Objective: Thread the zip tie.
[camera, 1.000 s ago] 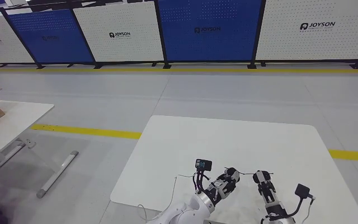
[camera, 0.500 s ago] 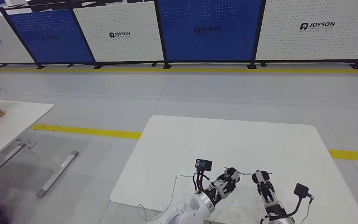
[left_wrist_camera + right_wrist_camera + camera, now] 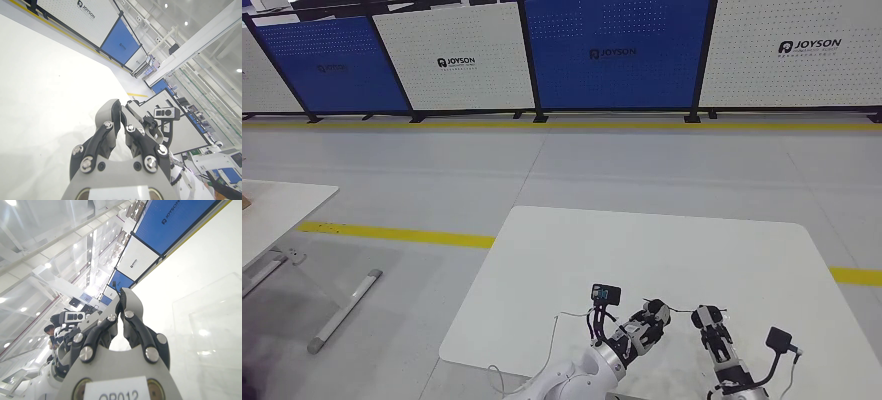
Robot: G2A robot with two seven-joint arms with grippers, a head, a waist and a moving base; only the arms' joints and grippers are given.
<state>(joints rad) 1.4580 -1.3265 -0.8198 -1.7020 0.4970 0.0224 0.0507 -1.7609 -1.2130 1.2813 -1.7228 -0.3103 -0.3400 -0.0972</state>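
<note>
room: open hall with a smooth grey floor, a yellow floor line (image 3: 392, 234) and a row of perforated panels (image 3: 452, 60), white and blue, in black frames.
surface: white table (image 3: 572, 260), matte and flat, with rounded corners.
left gripper (image 3: 120, 106): over the near part of the table. It has a grey metal shell, black linkage bars and silver pivot pins. Its black ribbed pads (image 3: 115, 115) are drawn together with only a sliver between them. Whether anything is caught there cannot be told.
right gripper (image 3: 122, 292): same build, just beside the left gripper. Its ribbed pads are pressed together on the zip tie.
zip tie (image 3: 114, 284): thin, black, flexible plastic strip pinched between the right gripper's pads. A short curved end with a small square head stands out past the fingertips. From above it reads as a fine dark line bridging the gap between the two grippers' tips.
wrist camera (image 3: 166, 113): small black box on a black bracket, beside the right gripper.
second table (image 3: 282, 205): white, well apart on the left gripper's outer side.
</note>
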